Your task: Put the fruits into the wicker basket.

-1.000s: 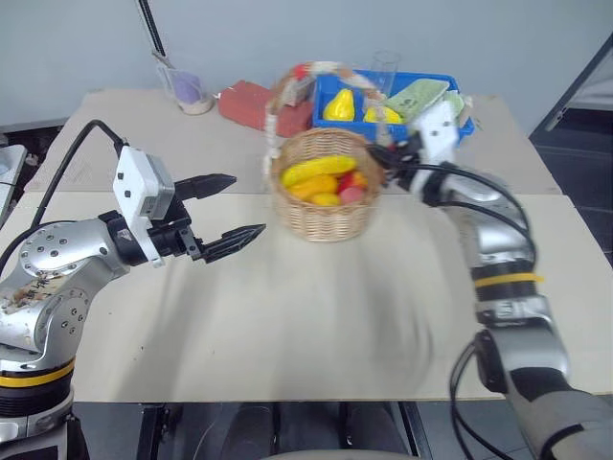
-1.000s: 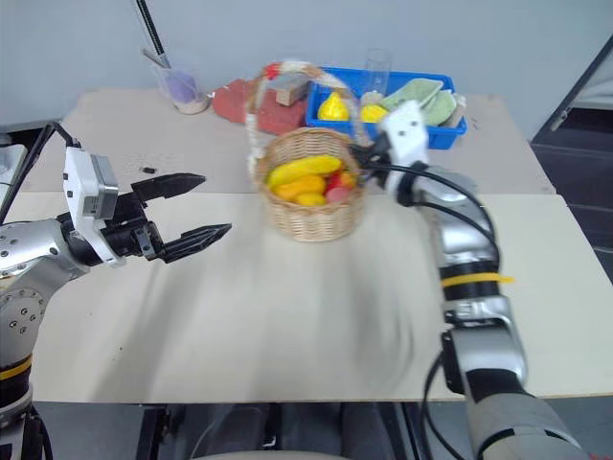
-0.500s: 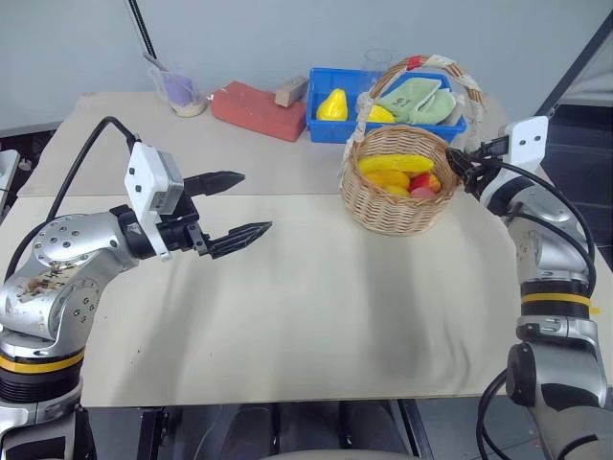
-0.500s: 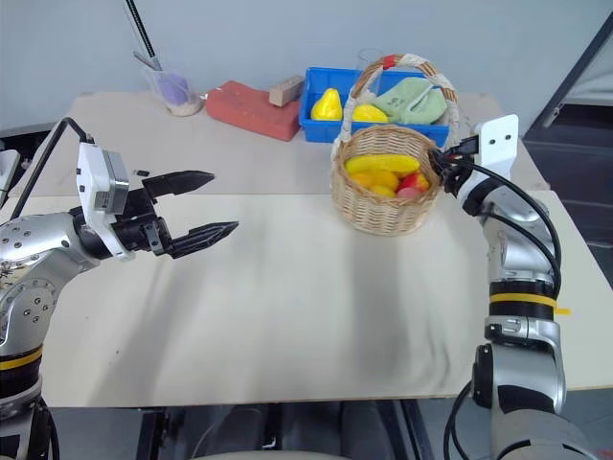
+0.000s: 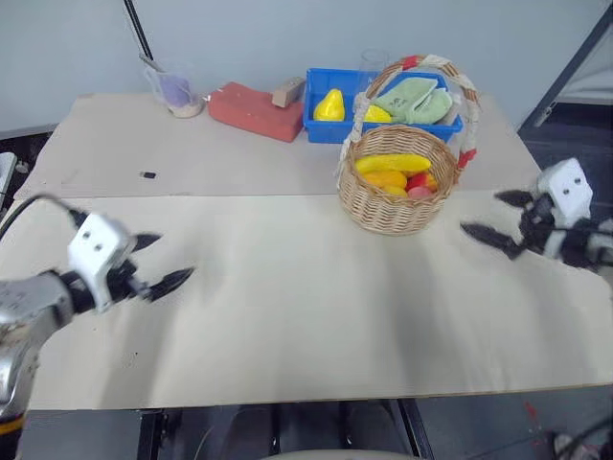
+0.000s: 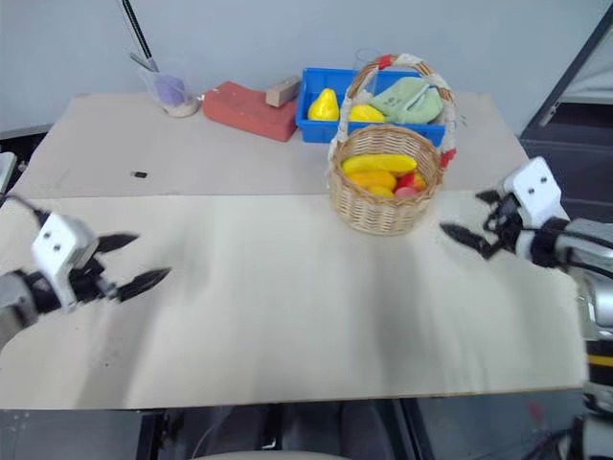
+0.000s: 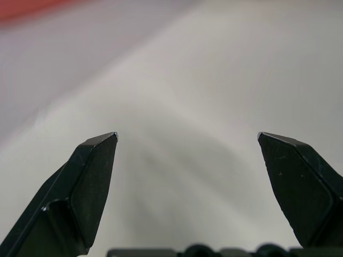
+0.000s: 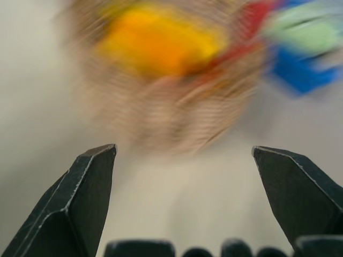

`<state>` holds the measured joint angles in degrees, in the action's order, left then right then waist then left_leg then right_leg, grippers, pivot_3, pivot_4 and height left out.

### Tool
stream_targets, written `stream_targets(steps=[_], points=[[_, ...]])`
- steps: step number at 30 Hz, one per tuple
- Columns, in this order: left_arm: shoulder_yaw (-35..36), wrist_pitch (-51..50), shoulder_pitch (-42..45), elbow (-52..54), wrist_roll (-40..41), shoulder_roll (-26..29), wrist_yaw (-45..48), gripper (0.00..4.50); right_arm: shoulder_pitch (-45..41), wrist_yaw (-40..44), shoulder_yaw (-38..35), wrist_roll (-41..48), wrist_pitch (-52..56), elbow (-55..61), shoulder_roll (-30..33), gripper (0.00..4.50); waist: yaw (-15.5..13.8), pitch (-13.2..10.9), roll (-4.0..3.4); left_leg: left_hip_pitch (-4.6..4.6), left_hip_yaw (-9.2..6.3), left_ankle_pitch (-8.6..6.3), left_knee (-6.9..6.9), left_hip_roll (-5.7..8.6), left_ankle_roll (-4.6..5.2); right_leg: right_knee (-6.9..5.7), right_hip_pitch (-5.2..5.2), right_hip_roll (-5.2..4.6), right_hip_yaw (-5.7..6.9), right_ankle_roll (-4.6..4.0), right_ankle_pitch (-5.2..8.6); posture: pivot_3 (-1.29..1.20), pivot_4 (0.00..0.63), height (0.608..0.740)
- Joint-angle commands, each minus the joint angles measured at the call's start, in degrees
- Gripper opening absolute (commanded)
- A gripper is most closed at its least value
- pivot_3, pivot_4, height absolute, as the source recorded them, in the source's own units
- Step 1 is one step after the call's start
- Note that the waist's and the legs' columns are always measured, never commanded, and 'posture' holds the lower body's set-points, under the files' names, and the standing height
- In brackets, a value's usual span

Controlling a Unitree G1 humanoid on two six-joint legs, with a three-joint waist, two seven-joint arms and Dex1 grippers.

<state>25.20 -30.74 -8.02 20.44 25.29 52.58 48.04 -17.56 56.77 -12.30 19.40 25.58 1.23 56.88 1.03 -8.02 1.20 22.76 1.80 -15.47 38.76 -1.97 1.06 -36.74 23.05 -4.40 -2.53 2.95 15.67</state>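
On the counter (image 5: 287, 316), just beyond and to the left of the right claw (image 5: 498, 218), stands the wicker basket (image 5: 393, 196), upright, its taped handle arching over it. Inside lie the banana (image 5: 393, 164) on top, the orange-yellow fruit (image 5: 386, 179) under it and the red apple-like fruit (image 5: 420, 184) at the side nearer that claw. The right claw hangs apart from the basket with its two black fingers spread wide and nothing between them. Far across the counter from it, the left claw (image 5: 163, 264) hovers low over bare board, fingers likewise gaping and empty. Behind the basket, farther from both claws, sits a blue bin (image 5: 326, 129) holding a yellow pear-shaped fruit (image 5: 330, 104) and green cloth (image 5: 414, 96); beside it lies a red block (image 5: 254, 108).
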Motion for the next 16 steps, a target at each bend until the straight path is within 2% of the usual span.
stream_targets(steps=[1, 16], points=[[5.65, 3.95, -2.71, -1.05, -1.96, 1.24, 1.93, 4.5, 1.29, 6.2, 0.65, 1.06, -1.25, 4.27, 3.64, 4.47, -0.18, 0.0, 0.0, 0.0, 0.01, 0.0, 0.0, 0.0, -0.01, 0.0, 0.01, -0.01, 0.0, 0.0, 0.0, 0.0, 0.15, 0.74], [7.39, 3.42, -2.9, -1.76, -2.42, 1.33, 3.06, 4.5, -0.74, 8.21, 2.11, 0.09, -1.11, 2.82, 3.62, 4.47, -0.95, 0.0, 0.0, -0.25, 0.06, -0.03, -0.01, 0.01, 0.01, -0.02, -0.21, -0.06, 0.01, -0.02, 0.01, 0.0, 0.15, 0.74]])
